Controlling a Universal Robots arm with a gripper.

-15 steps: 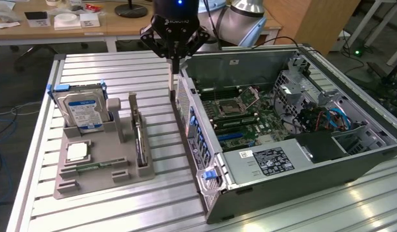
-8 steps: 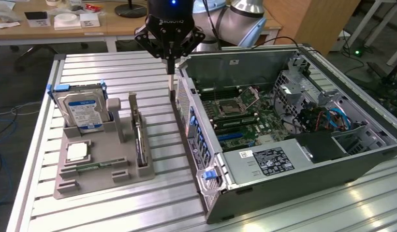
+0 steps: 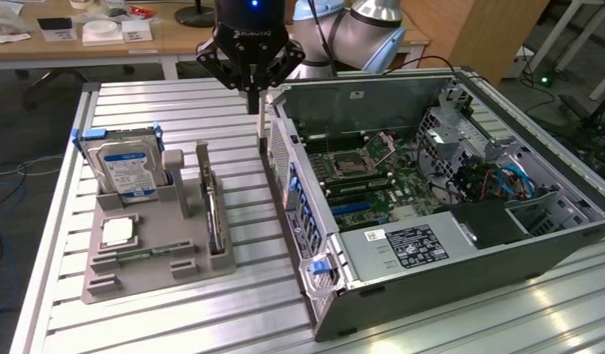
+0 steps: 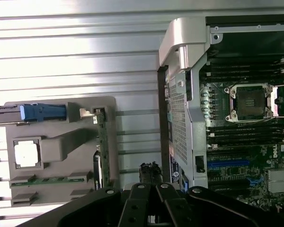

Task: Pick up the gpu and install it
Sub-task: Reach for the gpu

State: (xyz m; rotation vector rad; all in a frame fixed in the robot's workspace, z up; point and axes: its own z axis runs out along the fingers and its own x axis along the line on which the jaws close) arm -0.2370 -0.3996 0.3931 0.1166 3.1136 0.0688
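The gpu [image 3: 214, 214] stands on its long edge in a slot of the gray holder tray [image 3: 155, 284], seen from the wrist as a thin green-edged strip [image 4: 103, 146]. Beside it in the tray sit a blue-labelled hard drive [image 3: 125, 166], a square processor [image 3: 119, 232] and a memory stick [image 3: 145, 254]. The gripper [image 3: 252, 103] hangs above the slatted table [image 3: 184, 317], between the tray and the rear wall of the open computer case [image 3: 282, 158], apart from the card. Its fingers are pressed together and hold nothing. The pick looks not yet begun. Doing it well likely means spreading the fingers, lining them up across the card's thin top edge near mid-length, and lifting straight up so the card does not bind in its slot.
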